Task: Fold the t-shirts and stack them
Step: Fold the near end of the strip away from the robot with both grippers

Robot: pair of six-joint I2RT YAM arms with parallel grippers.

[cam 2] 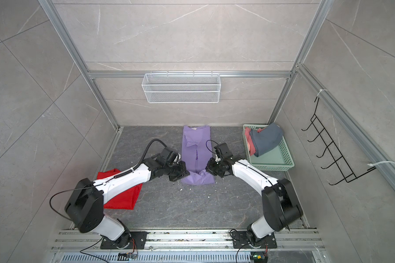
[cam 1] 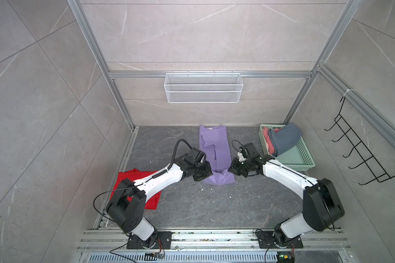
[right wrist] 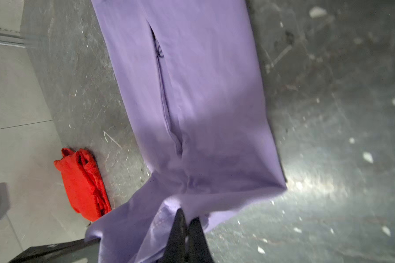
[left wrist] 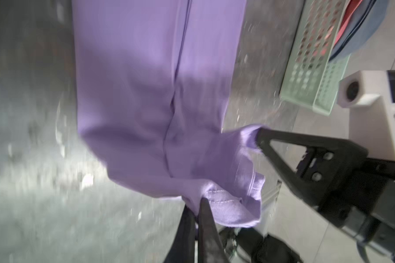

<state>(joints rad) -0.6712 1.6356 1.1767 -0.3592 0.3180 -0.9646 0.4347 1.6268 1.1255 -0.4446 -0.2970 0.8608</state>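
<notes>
Near the middle of the dark table, the left gripper (left wrist: 196, 206) is pinched closed on one hem corner of the lilac-purple t-shirt (cam 1: 214, 145). The right gripper (right wrist: 185, 215) is clamped on the opposite hem corner. Both wrist views show thin black jaws meeting with purple cloth bunched between them, and the hem is raised slightly off the surface.

The purple shirt lies in the middle of the table as a long narrow strip. Its sides are folded inward and meet along a centre line, and the collar end points toward the back wall. The cloth is soft, matte knit with a stitched hem, and it sags and puckers near the grips.

The step in hand looks like the crosswise fold. The next move probably calls for both arms to lift together and carry the hem toward the collar at an even height, so that the strip doubles over squarely.

A bright red t-shirt (cam 1: 124, 180) lies folded on the table to the left, partly under the left arm. It looks like the start of the stack.

A mint-green lattice basket (cam 1: 307, 152) stands at the back right. It holds a slate-blue t-shirt (cam 1: 285, 139) and a salmon-pink t-shirt (cam 1: 266, 136), both rumpled and unfolded.

The table (cam 1: 192, 205) is grey and stone-patterned, with small pale flecks.
</notes>
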